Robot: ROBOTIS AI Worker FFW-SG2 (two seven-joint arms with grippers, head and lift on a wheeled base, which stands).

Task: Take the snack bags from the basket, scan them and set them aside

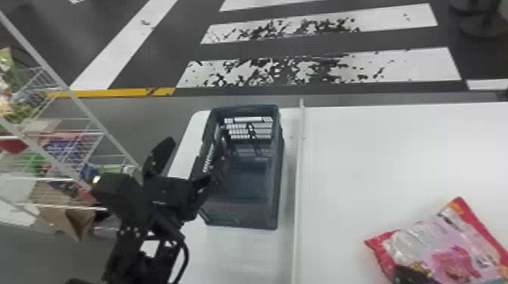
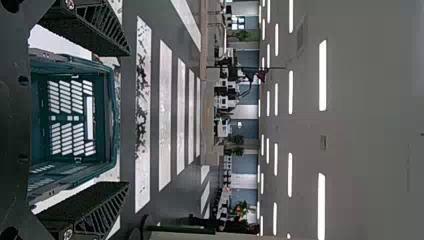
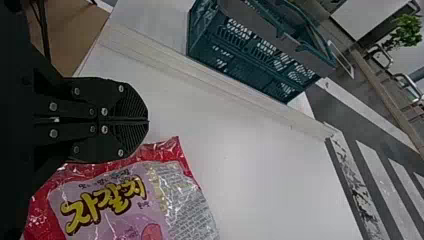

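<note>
In the head view my left gripper (image 1: 192, 160) stands open at the left side of the dark green basket (image 1: 279, 177), whose bare floor shows between its slotted walls. The left wrist view has the basket (image 2: 111, 117) beyond the spread fingers of my left gripper (image 2: 127, 119). A red and pink snack bag (image 1: 427, 241) lies on the white table at the lower right of the head view, with the dark tip of my right gripper (image 1: 410, 275) by its near edge. My right gripper (image 3: 148, 121) is shut, nothing between its fingers, beside the bag's red edge (image 3: 172, 150) in the right wrist view.
A raised pale strip (image 1: 299, 170) crosses the white table (image 1: 355, 151) between basket and bag. At the left, a wire shelf (image 1: 85, 113) with colourful packages stands close to my left arm. Striped floor lies beyond the table.
</note>
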